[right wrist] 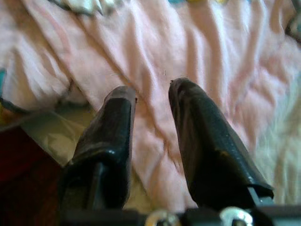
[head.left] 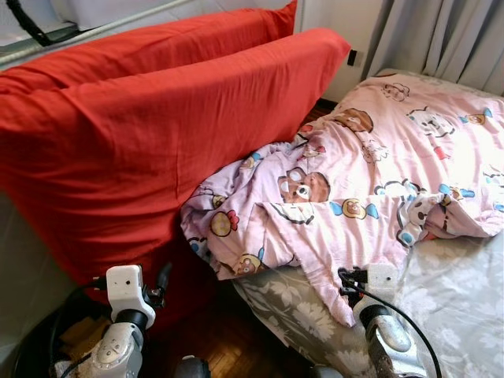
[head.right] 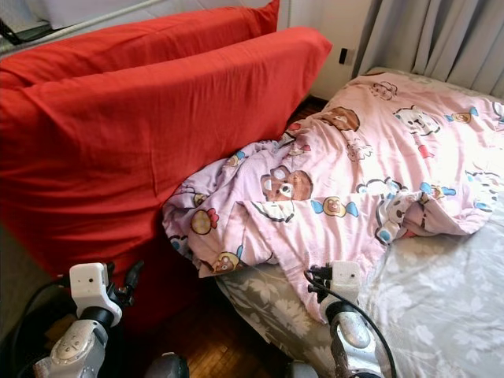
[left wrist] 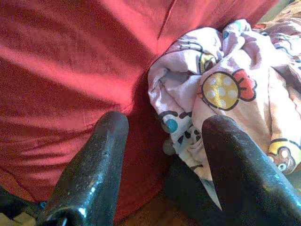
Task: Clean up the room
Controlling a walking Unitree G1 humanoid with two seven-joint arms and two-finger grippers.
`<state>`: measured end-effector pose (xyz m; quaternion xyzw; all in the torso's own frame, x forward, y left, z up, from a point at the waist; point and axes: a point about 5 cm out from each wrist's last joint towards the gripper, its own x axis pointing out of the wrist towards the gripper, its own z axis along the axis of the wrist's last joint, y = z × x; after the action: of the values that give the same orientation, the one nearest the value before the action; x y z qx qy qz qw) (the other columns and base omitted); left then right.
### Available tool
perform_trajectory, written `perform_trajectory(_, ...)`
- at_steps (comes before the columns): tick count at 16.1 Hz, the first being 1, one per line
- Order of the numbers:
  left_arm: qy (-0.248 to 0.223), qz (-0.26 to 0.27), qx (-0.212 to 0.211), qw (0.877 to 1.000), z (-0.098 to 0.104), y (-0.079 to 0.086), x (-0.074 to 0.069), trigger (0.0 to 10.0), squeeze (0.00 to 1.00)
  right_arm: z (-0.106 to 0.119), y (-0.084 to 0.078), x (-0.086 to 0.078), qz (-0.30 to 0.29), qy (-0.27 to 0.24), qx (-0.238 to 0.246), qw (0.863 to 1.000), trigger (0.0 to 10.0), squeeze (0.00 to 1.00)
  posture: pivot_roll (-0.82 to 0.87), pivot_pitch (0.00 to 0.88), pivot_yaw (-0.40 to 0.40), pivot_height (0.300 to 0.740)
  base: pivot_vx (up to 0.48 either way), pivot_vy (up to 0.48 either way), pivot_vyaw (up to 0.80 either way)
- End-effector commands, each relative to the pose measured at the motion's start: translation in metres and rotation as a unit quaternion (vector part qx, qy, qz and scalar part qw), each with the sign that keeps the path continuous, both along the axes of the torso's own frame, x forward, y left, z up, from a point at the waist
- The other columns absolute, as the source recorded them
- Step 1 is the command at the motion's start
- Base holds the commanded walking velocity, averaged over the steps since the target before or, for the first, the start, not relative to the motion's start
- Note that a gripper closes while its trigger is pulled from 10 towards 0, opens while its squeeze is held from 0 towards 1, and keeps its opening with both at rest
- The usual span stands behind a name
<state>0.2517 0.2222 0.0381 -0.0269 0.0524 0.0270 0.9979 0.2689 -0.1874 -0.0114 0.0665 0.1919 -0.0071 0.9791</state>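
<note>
**A:** What do you see by your right gripper (right wrist: 151,92)?

**B:** Your right gripper hangs just over the pink blanket (head.left: 370,169). Its two black fingers (right wrist: 202,141) look bumpy and a bit shiny. There is only a small gap between them, and nothing is in it. A soft pink fold lies right under the tips.

**A:** What is the blanket like?

**B:** It is thin, soft cloth, all crumpled and bunched. It has cartoon bears and candies on it. It spreads out ahead of your right gripper, and one corner lies on the sheet close to it.

**A:** What is under the blanket?

**B:** A grey sheet (head.left: 457,299) with pale flower shapes. It lies smooth and flat beside your right gripper.

**A:** And your left gripper (left wrist: 162,123)?

**B:** Its fingers are spread wide and hold nothing. Between the tips you see a big red cushion (head.left: 150,134). It is puffy, with soft wrinkles. The bunched blanket edge presses against the cushion just ahead of this gripper.

**A:** What is down low?

**B:** A dark wood floor (head.left: 236,339), between both grippers.

**A:** And far ahead?

**B:** Grey curtains (head.left: 441,39) hang in long folds.
</note>
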Motion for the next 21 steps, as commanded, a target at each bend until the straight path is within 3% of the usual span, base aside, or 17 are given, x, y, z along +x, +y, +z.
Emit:
perform_trajectory(1, 0.003, -0.002, 0.000, 1.000, 0.002, 0.003, -0.002, 10.0, 0.00, -0.007, -0.003, -0.003, -0.025, 0.032, 0.014, 0.999, 10.0, 0.30, 0.00, 0.136, 0.019, 0.637, 0.000, 0.000, 0.00)
perform_trajectory(2, 0.001, -0.005, 0.003, 1.000, 0.005, 0.004, -0.001, 10.0, 0.00, -0.007, -0.003, -0.002, -0.039, 0.036, 0.032, 0.998, 10.0, 1.00, 0.01, 0.159, 0.022, 0.637, 0.000, 0.000, 0.00)
perform_trajectory(8, 0.000, -0.018, 0.018, 1.000, 0.014, 0.009, -0.005, 10.0, 0.00, -0.007, -0.002, 0.006, -0.092, 0.069, 0.055, 0.992, 10.0, 0.99, 0.05, 0.246, 0.047, 0.637, 0.000, 0.000, 0.00)
perform_trajectory(9, 0.001, -0.019, 0.018, 1.000, 0.014, 0.008, -0.006, 10.0, 0.00, -0.007, -0.004, 0.007, -0.111, 0.071, 0.061, 0.989, 10.0, 0.76, 0.05, 0.255, 0.046, 0.637, 0.000, 0.000, 0.00)
perform_trajectory(10, 0.000, -0.019, 0.015, 1.000, 0.017, 0.006, -0.006, 10.0, 0.00, -0.004, -0.007, 0.009, -0.125, 0.070, 0.065, 0.988, 10.0, 0.02, 0.06, 0.269, 0.042, 0.637, 0.000, 0.000, 0.00)
perform_trajectory(13, 0.000, -0.016, 0.011, 1.000, 0.018, 0.004, -0.009, 10.0, 0.00, -0.001, -0.011, 0.012, -0.146, 0.067, 0.064, 0.985, 10.0, 0.00, 0.07, 0.302, 0.027, 0.637, 0.000, 0.000, 0.00)
perform_trajectory(18, 0.013, 0.001, 0.009, 1.000, 0.013, 0.006, -0.027, 10.0, 0.00, -0.004, -0.013, 0.009, -0.166, 0.072, 0.086, 0.980, 10.0, 0.00, 0.08, 0.323, 0.006, 0.637, 0.000, 0.000, 0.00)
perform_trajectory(19, 0.015, 0.003, 0.010, 1.000, 0.013, 0.006, -0.029, 10.0, 0.00, -0.006, -0.013, 0.008, -0.171, 0.075, 0.093, 0.978, 10.0, 0.37, 0.09, 0.328, 0.006, 0.637, 0.000, 0.000, 0.00)
perform_trajectory(20, 0.016, 0.004, 0.011, 1.000, 0.014, 0.007, -0.031, 10.0, 0.00, -0.006, -0.013, 0.007, -0.174, 0.075, 0.097, 0.977, 10.0, 1.00, 0.09, 0.333, 0.009, 0.637, 0.000, 0.000, 0.00)
perform_trajectory(21, 0.019, 0.006, 0.013, 1.000, 0.015, 0.008, -0.033, 10.0, 0.00, -0.007, -0.011, 0.007, -0.172, 0.077, 0.107, 0.976, 10.0, 1.00, 0.10, 0.337, 0.011, 0.637, 0.000, 0.000, 0.00)
